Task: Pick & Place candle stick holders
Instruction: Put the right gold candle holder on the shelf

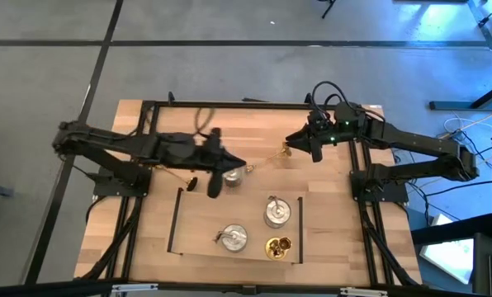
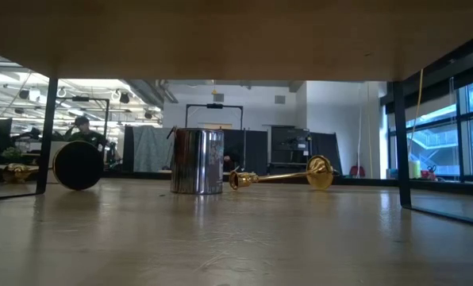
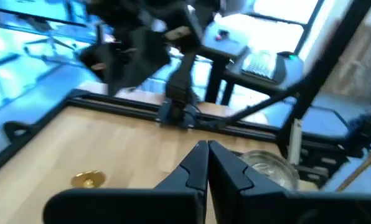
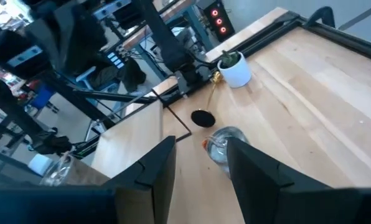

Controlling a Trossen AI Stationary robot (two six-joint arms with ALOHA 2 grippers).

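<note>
Counting from overhead, we find three silver holders and three gold ones on the wooden table (image 1: 147, 247). Two silver holders (image 1: 276, 212) (image 1: 232, 238) stand on top of the low wooden shelf (image 1: 174, 223) at the near side of the table, and one gold holder (image 1: 278, 247) sits just beside them, by the shelf's right rail. A third silver holder (image 1: 232, 175) stands off the shelf, right at the tip of our left gripper (image 1: 215, 177). A second gold holder (image 1: 267, 159) lies on its side between the two arms, its stem pointing toward our right gripper (image 1: 300, 147). A third gold holder (image 1: 180, 178) lies flat under the left arm, with its dark round base near the shelf's corner.

From table height we see the lone silver holder (image 2: 197, 161) upright, the tipped gold one (image 2: 280, 175) to its right, and a dark round base (image 2: 78, 164) to the left.

Our left fingers (image 3: 232, 171) are pressed together and hold nothing. Our right fingers (image 4: 157, 168) stand apart with nothing between them, above the bare wood.
</note>
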